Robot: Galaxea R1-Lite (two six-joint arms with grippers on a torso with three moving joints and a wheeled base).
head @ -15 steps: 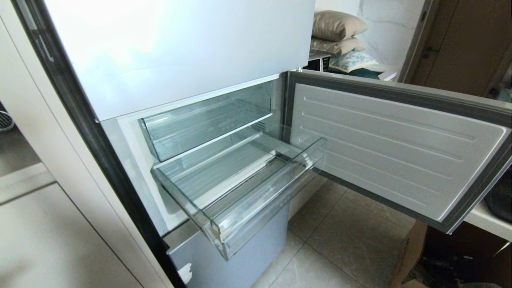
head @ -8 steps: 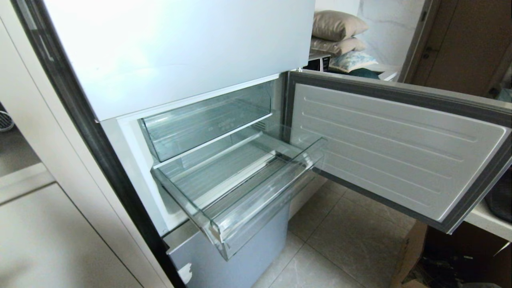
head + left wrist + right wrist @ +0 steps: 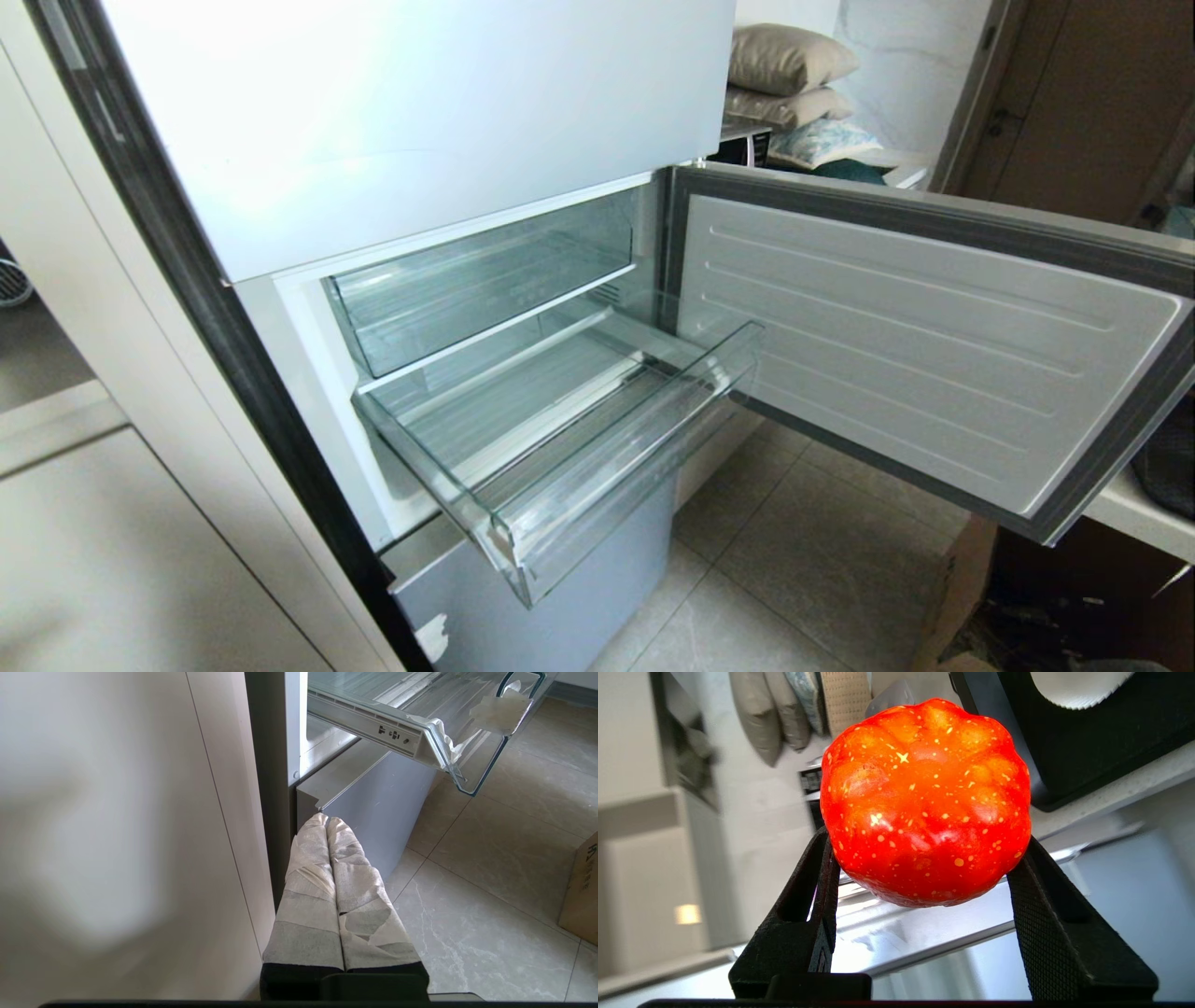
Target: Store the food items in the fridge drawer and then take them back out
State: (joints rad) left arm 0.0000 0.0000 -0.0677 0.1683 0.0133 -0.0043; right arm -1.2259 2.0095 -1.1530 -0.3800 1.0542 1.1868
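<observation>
1. Pale floor tiles lie under the open fridge; its fridge drawer (image 3: 560, 439) is pulled out, nothing inside.
2. Your right hand (image 3: 924, 877) grips the orange-red ribbed food item (image 3: 927, 802).
3. Left hand (image 3: 327, 823) hangs closed, parked.
4. Next, likely carry it into the drawer.

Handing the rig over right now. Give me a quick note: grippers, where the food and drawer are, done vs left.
Right gripper: shut on the orange-red ribbed food item, outside the head view.
Left gripper: shut, empty, parked low by the fridge's lower corner.
Fridge drawer: pulled out, nothing in it; fridge door swung open.
Done: drawer open, one item picked up.
Left: place it in the drawer, store any other items (none in view), then take them back out.
</observation>
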